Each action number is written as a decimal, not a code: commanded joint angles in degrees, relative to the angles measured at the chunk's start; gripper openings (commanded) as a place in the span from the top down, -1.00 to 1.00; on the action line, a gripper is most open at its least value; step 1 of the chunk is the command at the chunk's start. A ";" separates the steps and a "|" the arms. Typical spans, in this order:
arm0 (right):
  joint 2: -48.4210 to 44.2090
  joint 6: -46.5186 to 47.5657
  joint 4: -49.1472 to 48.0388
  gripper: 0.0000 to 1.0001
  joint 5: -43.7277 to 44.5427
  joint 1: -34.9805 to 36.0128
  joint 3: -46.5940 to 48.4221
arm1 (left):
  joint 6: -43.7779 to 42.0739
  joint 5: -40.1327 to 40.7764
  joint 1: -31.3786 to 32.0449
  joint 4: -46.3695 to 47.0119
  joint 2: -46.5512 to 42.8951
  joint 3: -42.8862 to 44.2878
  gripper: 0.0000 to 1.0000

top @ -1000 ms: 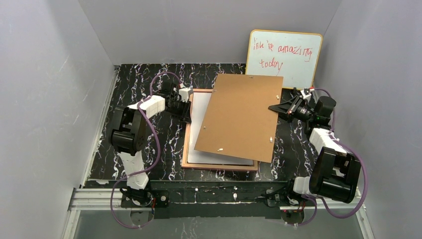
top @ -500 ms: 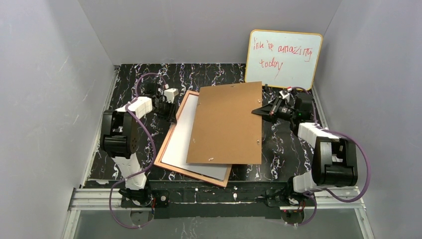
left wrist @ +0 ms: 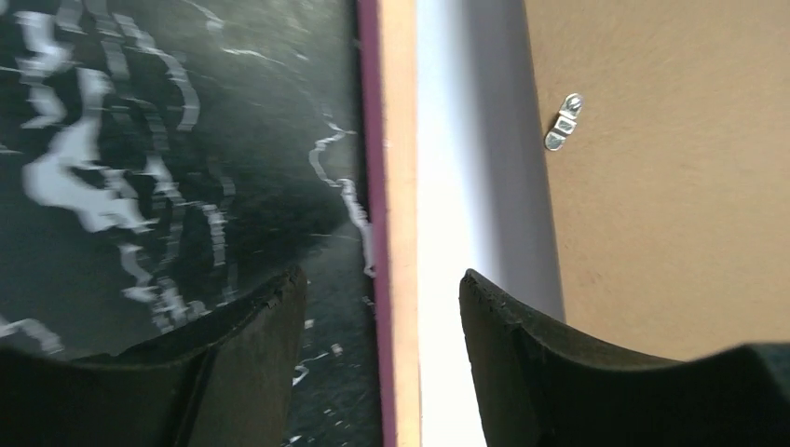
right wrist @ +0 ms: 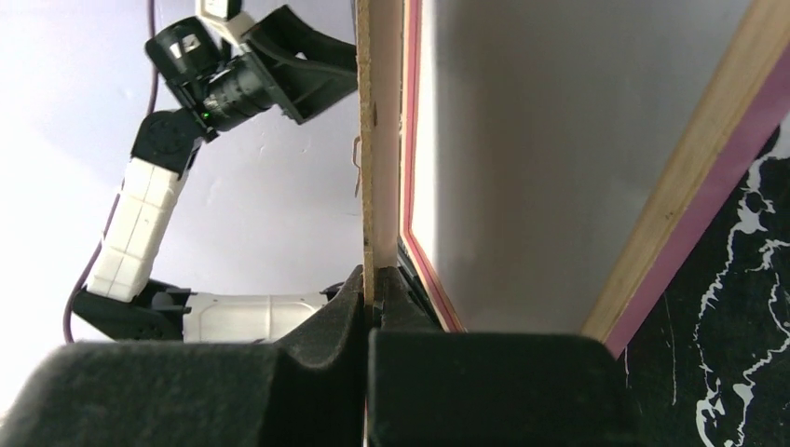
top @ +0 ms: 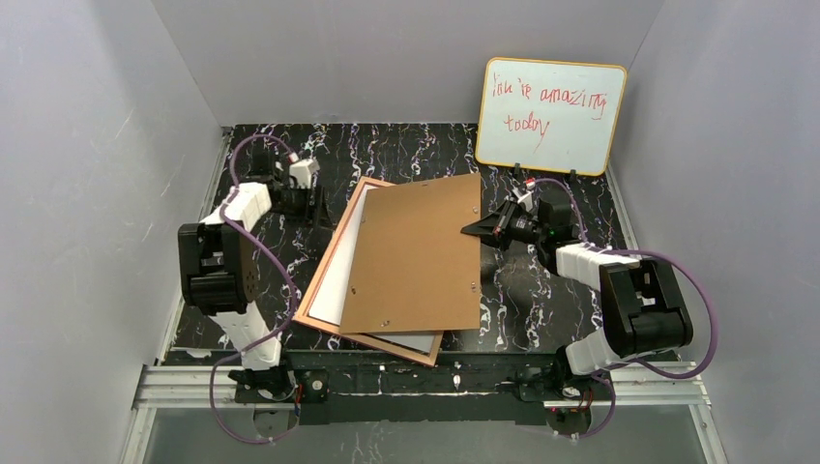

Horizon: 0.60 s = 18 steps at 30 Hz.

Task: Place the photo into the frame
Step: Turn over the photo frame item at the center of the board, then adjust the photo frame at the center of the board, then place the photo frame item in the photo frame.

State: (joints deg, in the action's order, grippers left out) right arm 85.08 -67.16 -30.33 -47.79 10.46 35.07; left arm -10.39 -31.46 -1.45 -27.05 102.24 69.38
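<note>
The photo (top: 336,280) was lying white-side-up inside the frame (top: 330,249) mid-desk (top: 541,300), mostly hidden under the brown backing board (top: 416,256). The right gripper (top: 474,230) was clenched on the board's 3 o'clock edge, and the left gripper (top: 317,205) hung released, jaws apart, by the frame's 10 o'clock edge. My guess: the print's light, floppy and slick, so nudge it flat rather than pinch it, and grab the stiff board by a thin edge.

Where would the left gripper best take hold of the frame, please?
Its long left rim, from above: the frame lies flat, and the backing board leaves that rim bare, so the open left gripper can straddle it.
</note>
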 commanded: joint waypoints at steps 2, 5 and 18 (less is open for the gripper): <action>-0.50 -3.50 -4.73 0.97 3.81 1.54 -1.29 | -5.92 -2.95 -6.51 -5.78 0.50 5.42 -0.16; 0.35 -3.64 -5.40 0.97 4.94 2.21 -0.95 | -11.36 -0.51 -7.69 -7.87 1.69 4.67 -0.10; 6.06 -2.34 -6.10 0.97 5.58 4.39 3.72 | -34.70 1.58 -7.69 -14.49 -1.84 -5.97 -0.06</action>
State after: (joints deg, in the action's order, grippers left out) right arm 90.21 -68.55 -32.36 -41.67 14.17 35.64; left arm -36.47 -30.50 -9.15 -37.76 103.28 65.65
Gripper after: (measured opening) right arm 0.053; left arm 0.534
